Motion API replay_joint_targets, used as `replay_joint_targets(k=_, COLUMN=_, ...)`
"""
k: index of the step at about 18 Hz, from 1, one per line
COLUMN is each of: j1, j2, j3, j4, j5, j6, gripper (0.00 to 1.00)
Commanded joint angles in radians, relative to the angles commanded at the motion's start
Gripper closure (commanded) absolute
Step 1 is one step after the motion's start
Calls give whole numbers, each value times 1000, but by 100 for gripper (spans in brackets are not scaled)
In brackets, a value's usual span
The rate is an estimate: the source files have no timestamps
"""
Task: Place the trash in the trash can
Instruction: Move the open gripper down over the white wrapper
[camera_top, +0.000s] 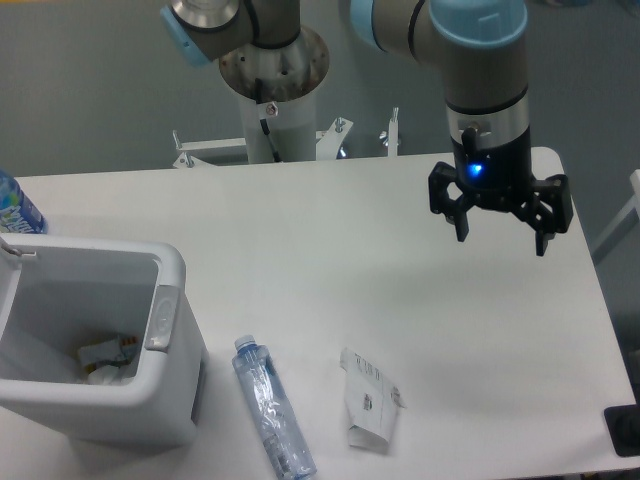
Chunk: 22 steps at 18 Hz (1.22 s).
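Note:
A crushed clear plastic bottle (272, 407) with a blue cap lies on the white table near the front edge, cap pointing toward the back. To its right lies a crumpled white printed paper wrapper (369, 398). The white trash can (170, 330) with a grey oval handle stands at the front left; some crumpled scraps sit inside it. My gripper (501, 238) hangs open and empty above the right back part of the table, well away from both pieces of trash.
An uncrushed bottle with a blue-and-white label (17, 207) peeks in at the left edge behind the trash can. The robot's base column (272, 95) stands behind the table. A dark object (625, 428) sits at the front right corner.

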Motion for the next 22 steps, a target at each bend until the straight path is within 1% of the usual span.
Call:
replay_joint_targets(k=7, j1=-5, j2=-3, j3=-6, j4=8, j5=-3, j6=-6, gripper=0)
replay_joint_targets(k=8, j1=-6, j2=-9, j3=-6, j4=12, j5=-5, j6=-6, gripper=0)
replay_joint_targets(k=9, j1=-8, j2=-12, j3=-8, j4=32, j5=-6, j6=-11, gripper=0)
replay_joint_targets(k=10, j1=-11, j2=-17, j3=-15, j4=53, j5=-6, j6=-38, gripper=0)
replay_joint_targets(k=12, j1=-17, j2=-25, j3=-40, j4=60, j5=-3, j6=-112, gripper=0)
replay_joint_targets(k=14, j1=-26, j2=-40, j3=-52, j4=70, j5=-2, j6=-152, gripper=0)
replay_joint_targets(k=16, j1=-51, j2=-80, j3=-51, j4=103, j5=-2, j6=-219, gripper=0)
replay_joint_targets(k=17, j1=-64, j2=-98, j3=-54, j4=109, j5=-5, j6=-263, gripper=0)
replay_joint_targets(k=18, j1=-80, j2=-119, j3=-52, j4=110, j5=-6, j6=-291, gripper=0)
replay_joint_targets(k=20, j1=-100, j2=-167, j3=-29, j4=110, j5=-8, j6=-317, gripper=0)
replay_joint_targets(k=22, j1=-124, j2=-219, j3=-3, j4=110, j5=-9, j6=-376, gripper=0)
